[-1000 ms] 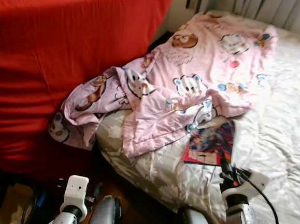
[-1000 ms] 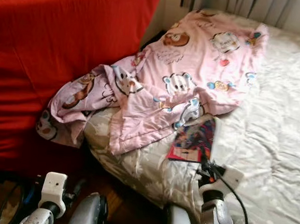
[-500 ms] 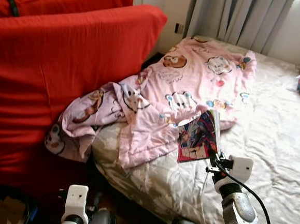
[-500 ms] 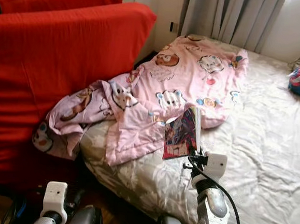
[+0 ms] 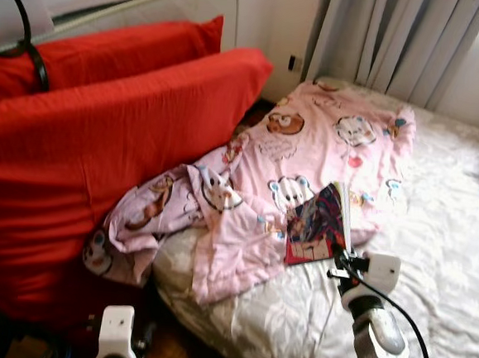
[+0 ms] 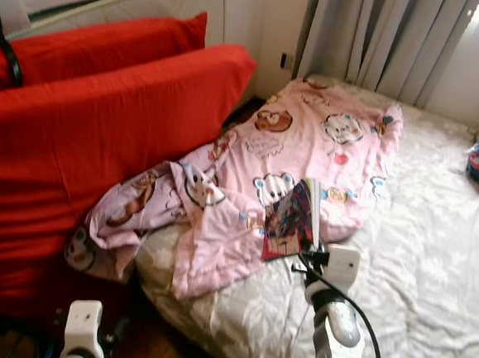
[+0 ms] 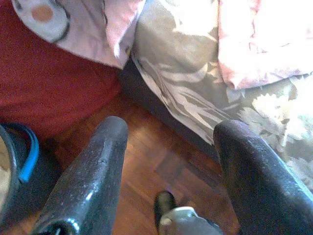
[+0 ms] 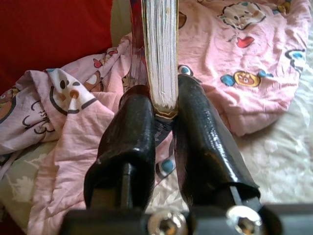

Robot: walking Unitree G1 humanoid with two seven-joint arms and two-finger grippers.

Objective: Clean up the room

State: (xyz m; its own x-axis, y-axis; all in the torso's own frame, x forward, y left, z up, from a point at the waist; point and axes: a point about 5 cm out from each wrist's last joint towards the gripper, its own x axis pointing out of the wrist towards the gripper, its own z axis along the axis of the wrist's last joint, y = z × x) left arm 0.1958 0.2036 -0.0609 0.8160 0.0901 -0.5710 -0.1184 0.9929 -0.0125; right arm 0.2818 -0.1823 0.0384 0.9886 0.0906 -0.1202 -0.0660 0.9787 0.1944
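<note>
Above bed (image 5: pixel 458 246), right end effector (image 8: pixel 164 110) clamps book (image 5: pixel 317 224).

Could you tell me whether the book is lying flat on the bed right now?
No, the book is clamped upright between the right gripper fingers, raised above the pink blanket.

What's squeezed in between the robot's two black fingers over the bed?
A colourful book. The right wrist view shows its page edges clamped between the right gripper fingers, above the pink blanket.
</note>
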